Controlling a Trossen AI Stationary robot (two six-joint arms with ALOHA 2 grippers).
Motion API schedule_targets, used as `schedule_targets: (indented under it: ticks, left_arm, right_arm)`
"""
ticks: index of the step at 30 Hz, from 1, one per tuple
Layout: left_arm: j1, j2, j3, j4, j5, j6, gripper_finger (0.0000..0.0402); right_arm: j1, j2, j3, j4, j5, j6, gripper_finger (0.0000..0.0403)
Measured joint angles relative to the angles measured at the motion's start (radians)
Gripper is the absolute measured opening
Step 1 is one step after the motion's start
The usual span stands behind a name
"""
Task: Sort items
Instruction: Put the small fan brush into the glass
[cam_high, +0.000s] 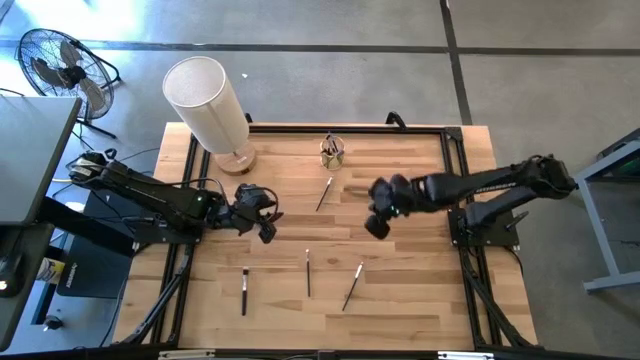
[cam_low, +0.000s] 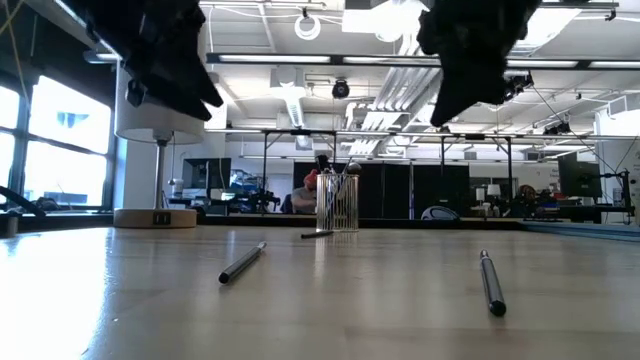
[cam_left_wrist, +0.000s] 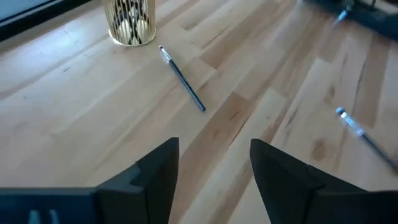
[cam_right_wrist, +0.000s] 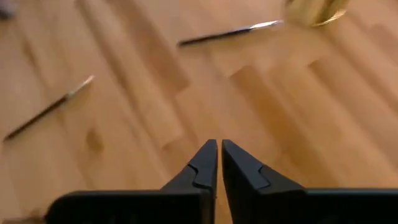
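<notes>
Three slim brushes lie flat near the table's near edge (cam_high: 244, 290) (cam_high: 308, 272) (cam_high: 352, 286). A fourth brush (cam_high: 324, 193) (cam_left_wrist: 181, 79) (cam_right_wrist: 230, 32) lies in front of the small gold-tinted cup (cam_high: 332, 150) (cam_low: 338, 203), which has brushes standing in it. My left gripper (cam_high: 270, 222) (cam_left_wrist: 214, 162) hovers open above bare wood, left of centre. My right gripper (cam_high: 378, 226) (cam_right_wrist: 219, 155) hovers shut, right of centre, above the table. Neither touches anything. In the low view three of the brushes (cam_low: 242, 262) (cam_low: 490, 282) lie on the wood.
A large white cylinder (cam_high: 210, 110) on a wooden base stands at the far left corner. A black frame (cam_high: 450, 140) runs along the table's far and side edges. Bare wood lies between the two grippers. A fan (cam_high: 60, 65) stands on the floor beyond the table.
</notes>
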Motion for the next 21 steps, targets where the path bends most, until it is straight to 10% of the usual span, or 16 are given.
schedule_targets:
  ticks: [11, 21]
  left_arm:
    - [0.0, 0.213, 0.384, -0.568, 0.163, -0.586, 0.0198]
    - [-0.1, 0.312, 0.349, -0.728, 0.499, -1.073, 0.0198]
  right_arm:
    - [0.191, -0.018, -0.262, 0.219, -0.066, 0.281, 0.0003]
    - [0.33, -0.034, -0.322, 0.253, -0.153, 0.339, 0.0002]
